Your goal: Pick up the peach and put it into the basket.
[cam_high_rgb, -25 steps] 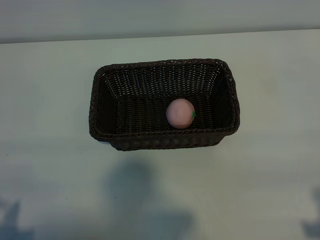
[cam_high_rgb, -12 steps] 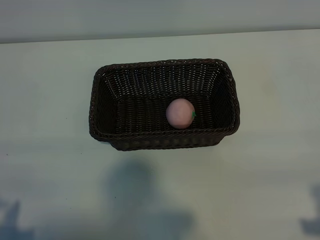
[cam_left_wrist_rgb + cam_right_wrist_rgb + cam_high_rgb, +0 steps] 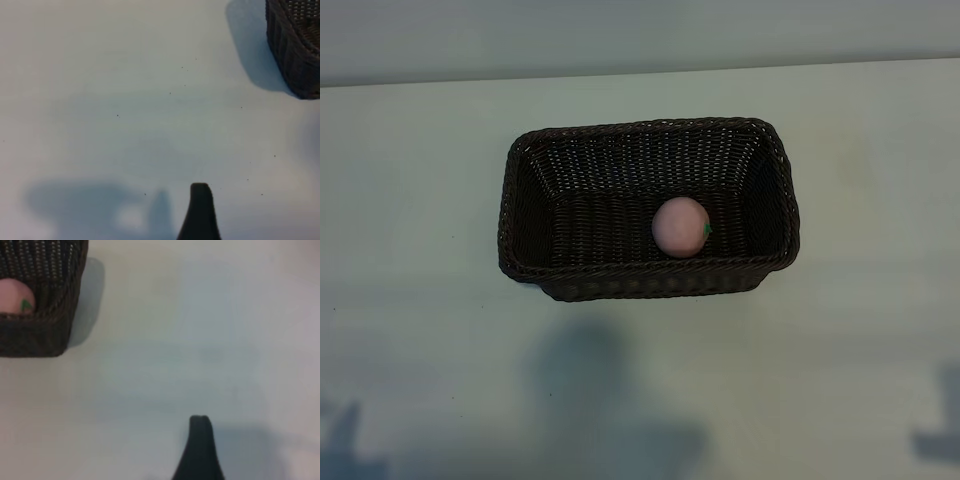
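Note:
The pale pink peach [image 3: 680,227] with its small green leaf mark lies inside the dark brown wicker basket [image 3: 650,128], right of its middle and against the near wall. The right wrist view shows the peach [image 3: 14,296] behind a corner of the basket [image 3: 45,335]. Neither arm appears in the exterior view. In each wrist view a single dark finger shows over bare table, the left's finger [image 3: 200,212] and the right's finger [image 3: 200,450], both well away from the basket. Nothing lies at either finger, and both grippers are open and empty.
The basket stands alone on the pale table [image 3: 420,350]. One basket corner [image 3: 297,45] shows at the edge of the left wrist view. Arm shadows fall on the table's near side [image 3: 590,400].
The peach and the basket have not moved. Only the shadow at the exterior view's lower right edge has shifted slightly.

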You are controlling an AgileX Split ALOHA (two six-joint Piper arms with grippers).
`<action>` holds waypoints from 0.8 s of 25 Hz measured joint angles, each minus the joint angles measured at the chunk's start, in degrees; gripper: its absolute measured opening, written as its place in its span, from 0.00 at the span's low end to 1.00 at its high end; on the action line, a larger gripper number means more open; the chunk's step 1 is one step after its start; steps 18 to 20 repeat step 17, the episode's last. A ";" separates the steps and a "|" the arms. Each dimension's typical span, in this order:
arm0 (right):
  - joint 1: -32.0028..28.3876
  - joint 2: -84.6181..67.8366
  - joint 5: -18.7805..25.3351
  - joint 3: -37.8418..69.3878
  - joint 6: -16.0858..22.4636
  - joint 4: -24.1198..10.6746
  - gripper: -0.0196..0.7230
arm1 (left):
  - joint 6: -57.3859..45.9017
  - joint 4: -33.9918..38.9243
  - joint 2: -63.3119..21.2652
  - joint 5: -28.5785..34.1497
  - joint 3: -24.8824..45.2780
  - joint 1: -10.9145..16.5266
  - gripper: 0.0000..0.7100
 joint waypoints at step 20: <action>0.00 0.00 -0.93 0.05 0.63 0.17 0.78 | 0.00 0.00 0.00 0.00 0.00 0.00 0.82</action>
